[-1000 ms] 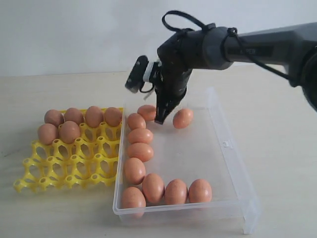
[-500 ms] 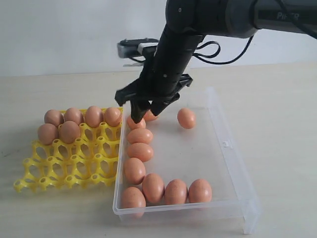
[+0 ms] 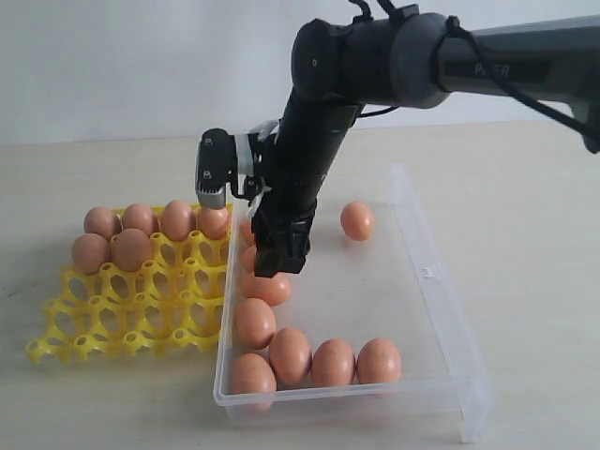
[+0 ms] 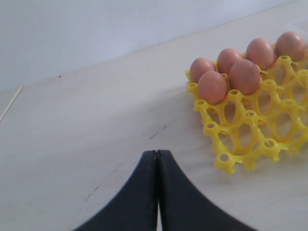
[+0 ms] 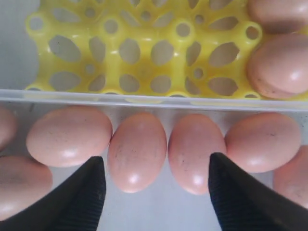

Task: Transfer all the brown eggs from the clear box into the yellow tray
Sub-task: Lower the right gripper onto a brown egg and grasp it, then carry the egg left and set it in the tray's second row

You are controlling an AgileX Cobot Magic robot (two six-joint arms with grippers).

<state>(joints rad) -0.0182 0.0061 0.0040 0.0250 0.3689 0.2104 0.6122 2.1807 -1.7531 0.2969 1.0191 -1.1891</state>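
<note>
Six brown eggs [image 3: 131, 248] fill the back-left cups of the yellow tray [image 3: 141, 309]. More brown eggs [image 3: 333, 361] line the left wall and front of the clear box [image 3: 441, 281], and one lone egg [image 3: 356, 220] lies at its back. My right gripper [image 3: 278, 262] points down over the left row, open. In the right wrist view the right gripper [image 5: 155, 161] stands with its fingers either side of two eggs [image 5: 137, 151], touching neither, next to the box wall [image 5: 144, 100]. My left gripper [image 4: 157, 153] is shut and empty, over bare table near the tray [image 4: 250, 130].
The right arm's dark forearm [image 3: 375, 56] crosses above the back of the box. The box's clear flap [image 3: 473, 412] hangs off its front right corner. A pale wall stands behind the light wooden table [image 3: 525, 206].
The right gripper swung from the back of the box to the left wall and moved over the egg row. The lone egg rolled slightly right.
</note>
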